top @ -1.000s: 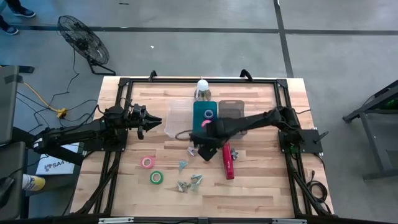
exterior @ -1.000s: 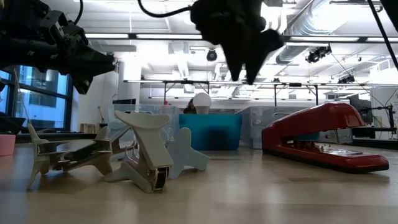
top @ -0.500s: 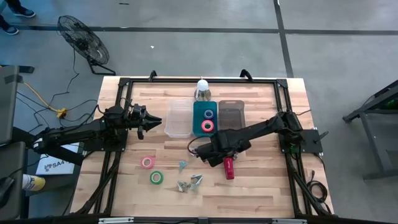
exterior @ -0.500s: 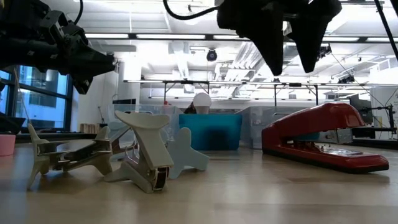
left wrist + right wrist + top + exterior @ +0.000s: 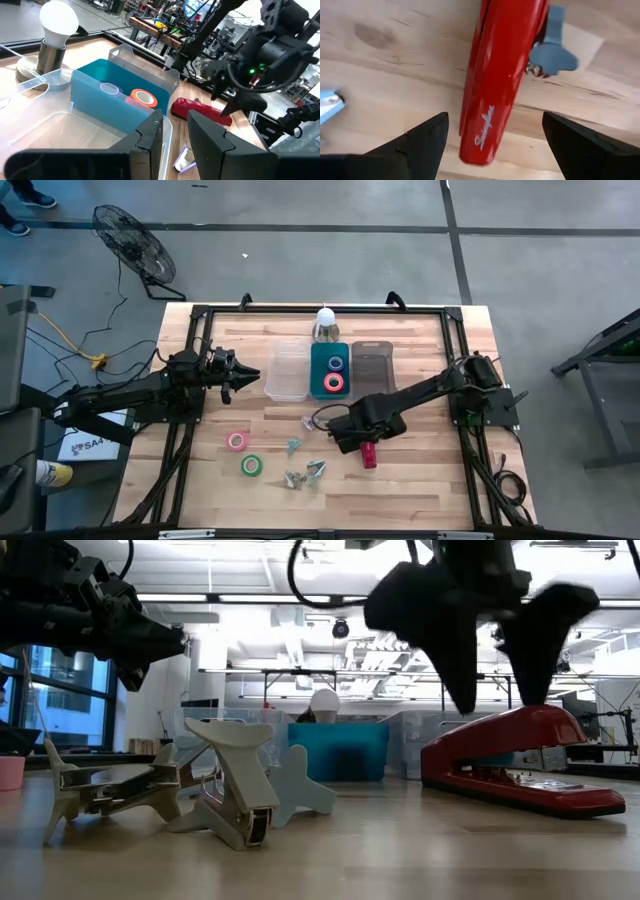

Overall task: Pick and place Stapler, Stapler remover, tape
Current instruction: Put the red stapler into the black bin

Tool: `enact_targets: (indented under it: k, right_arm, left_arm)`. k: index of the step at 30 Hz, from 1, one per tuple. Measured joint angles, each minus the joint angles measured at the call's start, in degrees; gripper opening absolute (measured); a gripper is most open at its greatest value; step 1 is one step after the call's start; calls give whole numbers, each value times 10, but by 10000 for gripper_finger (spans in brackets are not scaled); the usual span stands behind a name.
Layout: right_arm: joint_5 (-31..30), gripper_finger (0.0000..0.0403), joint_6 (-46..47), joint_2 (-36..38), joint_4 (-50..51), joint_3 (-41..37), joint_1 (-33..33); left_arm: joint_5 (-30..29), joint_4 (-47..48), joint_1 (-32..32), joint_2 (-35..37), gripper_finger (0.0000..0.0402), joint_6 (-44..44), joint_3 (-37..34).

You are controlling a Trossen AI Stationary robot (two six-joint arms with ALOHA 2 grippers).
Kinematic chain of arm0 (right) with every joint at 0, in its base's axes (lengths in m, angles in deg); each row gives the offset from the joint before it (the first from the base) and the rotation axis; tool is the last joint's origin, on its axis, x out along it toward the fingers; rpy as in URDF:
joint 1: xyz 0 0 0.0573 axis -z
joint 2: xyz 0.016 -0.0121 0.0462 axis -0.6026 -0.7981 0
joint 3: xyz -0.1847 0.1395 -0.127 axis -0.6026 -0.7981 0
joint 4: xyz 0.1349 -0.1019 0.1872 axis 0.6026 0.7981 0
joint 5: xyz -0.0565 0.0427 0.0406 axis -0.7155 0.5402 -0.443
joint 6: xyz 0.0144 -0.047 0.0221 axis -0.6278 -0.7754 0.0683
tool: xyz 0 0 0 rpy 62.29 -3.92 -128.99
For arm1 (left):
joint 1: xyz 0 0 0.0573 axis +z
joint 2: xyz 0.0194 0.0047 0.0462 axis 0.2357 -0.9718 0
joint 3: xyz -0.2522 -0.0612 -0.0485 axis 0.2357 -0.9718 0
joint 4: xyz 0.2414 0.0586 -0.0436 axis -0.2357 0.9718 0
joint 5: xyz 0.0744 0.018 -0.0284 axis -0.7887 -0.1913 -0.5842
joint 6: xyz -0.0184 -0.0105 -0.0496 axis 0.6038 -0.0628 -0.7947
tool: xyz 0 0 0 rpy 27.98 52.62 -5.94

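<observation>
The right tool point(image 5: 362, 442) hangs spread wide directly above the red stapler point(image 5: 368, 455), grasping nothing. In the right wrist view its 2 dark fingers point(image 5: 422, 145) stand on either side of the stapler's point(image 5: 502, 75) long red body with bare wood showing between each finger and the stapler, so they are apart from it. In the low view the tool point(image 5: 492, 690) is above the stapler point(image 5: 520, 760), which lies flat on the wooden surface point(image 5: 400, 850), and the fingertips are level with the top of its hump. A blue-grey staple remover point(image 5: 550, 47) lies just beside the stapler, on the far side from the tool's fingertips.

To the left of this tool, 3 more staple removers point(image 5: 305, 470) sit in a loose group, and beyond them lie a pink tape roll point(image 5: 236, 441) and a green tape roll point(image 5: 251, 465), well apart from the tool. Beyond the tool, toward the far edge, stand 3 bins side by side: a clear one point(image 5: 285, 385), a teal one point(image 5: 318, 355) holding 2 tape rolls point(image 5: 333, 382), and a smoky one point(image 5: 385, 370). A lamp with a white bulb point(image 5: 325, 318) stands behind them.

The left tool point(image 5: 240, 375) waits raised near the clear bin, its fingers point(image 5: 150, 137) nearly together with a narrow gap, grasping nothing.
</observation>
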Motion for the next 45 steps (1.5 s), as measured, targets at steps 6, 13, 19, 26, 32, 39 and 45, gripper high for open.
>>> enact_targets:
  k: [6, 13, 19, 26, 32, 39, 45]
  right_arm:
    - [27, 314, 30, 1, -105, -66, -9]
    - [34, 314, 58, 1, -192, -129, -13]
    - [37, 314, 61, 3, -234, -161, 1]
    - [36, 314, 25, 1, -238, -163, 30]
    - [32, 301, 0, 1, -251, -163, 49]
    - [24, 254, -20, 1, -244, -163, 49]
    - [26, 190, -32, 1, -240, -166, 48]
  left_arm:
    - [0, 0, 0, 0, 89, 0, 0]
    - [0, 0, 0, 0, 89, 0, 0]
    - [0, 0, 0, 0, 89, 0, 0]
    - [0, 0, 0, 0, 89, 0, 0]
    - [0, 0, 0, 0, 89, 0, 0]
    - [0, 0, 0, 0, 89, 0, 0]
    - [0, 0, 0, 0, 89, 0, 0]
